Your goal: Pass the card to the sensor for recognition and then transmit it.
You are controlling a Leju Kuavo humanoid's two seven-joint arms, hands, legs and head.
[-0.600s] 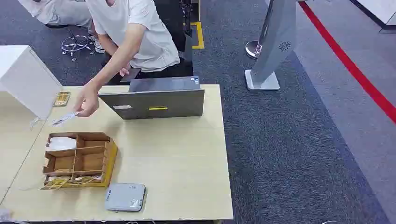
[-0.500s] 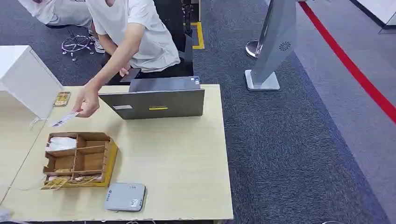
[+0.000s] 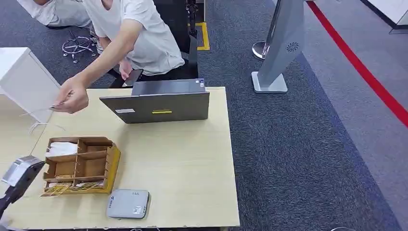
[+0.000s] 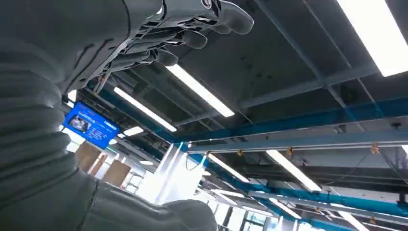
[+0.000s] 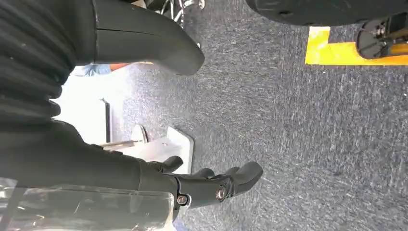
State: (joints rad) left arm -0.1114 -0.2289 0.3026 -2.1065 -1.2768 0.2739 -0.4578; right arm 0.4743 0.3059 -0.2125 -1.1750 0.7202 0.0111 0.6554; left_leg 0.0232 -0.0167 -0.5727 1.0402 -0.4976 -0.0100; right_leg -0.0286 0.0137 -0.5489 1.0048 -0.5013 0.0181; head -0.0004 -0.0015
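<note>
- Head view: a person's hand [image 3: 72, 98] holds the card [image 3: 58, 102] over the table's [image 3: 192, 173] far-left corner; the card reader [image 3: 128, 203] waits at the near edge. Nothing scanned yet.
- Left wrist view: left hand [image 4: 159, 36] released, empty, palm turned ceilingward.
- Right wrist view: right hand [image 5: 211, 185] loose, empty, above carpet.

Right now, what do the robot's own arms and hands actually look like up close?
Each wrist wears a dark grey ribbed cover, like a bellows. The left hand has a thick smooth grey thumb and darker, rounded fingers. The right hand looks the same, with small silver screws on its dark fingers. The left arm ends in a grey hand.
</note>
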